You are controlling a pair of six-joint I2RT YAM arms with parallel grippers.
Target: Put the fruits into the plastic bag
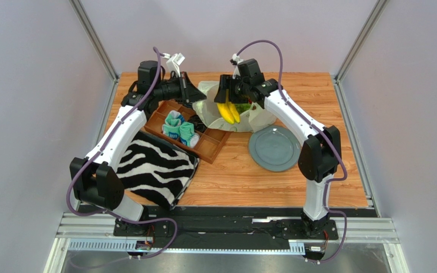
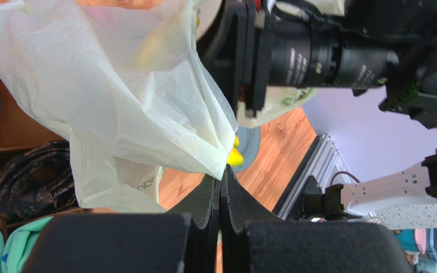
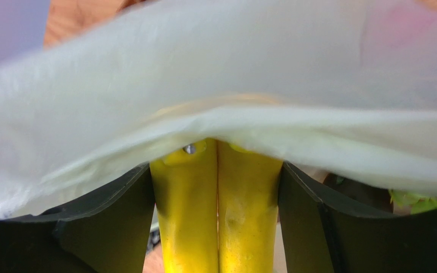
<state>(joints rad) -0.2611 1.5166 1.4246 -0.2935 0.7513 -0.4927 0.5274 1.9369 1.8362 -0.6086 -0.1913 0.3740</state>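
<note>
The plastic bag (image 1: 206, 91) stands at the back middle of the table, pale and crinkly. My left gripper (image 1: 195, 94) is shut on the bag's edge and holds it up; in the left wrist view the jaws (image 2: 222, 179) pinch the bag (image 2: 118, 85) at its corner. My right gripper (image 1: 226, 98) is shut on the yellow bananas (image 1: 228, 111) and holds them at the bag's mouth. In the right wrist view the bananas (image 3: 218, 210) sit between my fingers, under the bag's rim (image 3: 232, 85). A green grape bit (image 3: 414, 199) shows at the right. The red fruits are hidden.
A wooden compartment tray (image 1: 215, 145) with teal-and-white socks (image 1: 180, 129) lies left of the bag. A zebra-striped cloth (image 1: 155, 165) is at the front left. A grey plate (image 1: 275, 148) lies right of the tray.
</note>
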